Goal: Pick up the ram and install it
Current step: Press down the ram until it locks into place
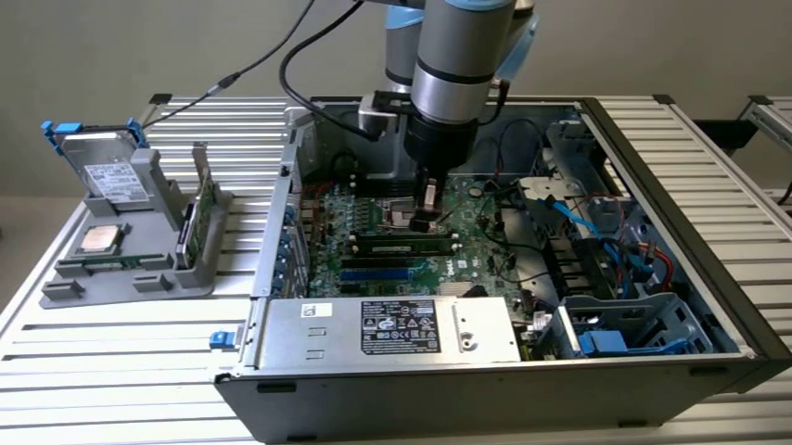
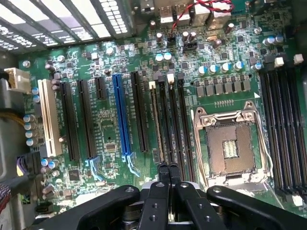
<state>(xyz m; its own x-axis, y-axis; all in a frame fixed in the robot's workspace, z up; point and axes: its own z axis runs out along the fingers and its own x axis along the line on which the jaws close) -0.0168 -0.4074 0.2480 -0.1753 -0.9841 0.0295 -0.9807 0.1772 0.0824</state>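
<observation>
Robotics lab: open computer case (image 1: 693, 306) on slatted aluminium table (image 1: 124, 352).

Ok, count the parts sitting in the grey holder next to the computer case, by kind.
hard drive: 1
processor chip: 1
ram stick: 1
expansion card: 1
Total in the grey holder: 4

We see the tool (image 1: 427, 221), closed, low over the motherboard (image 1: 495, 232) inside the open computer case (image 1: 495, 371), just above a seated ram (image 1: 402, 247).
</observation>
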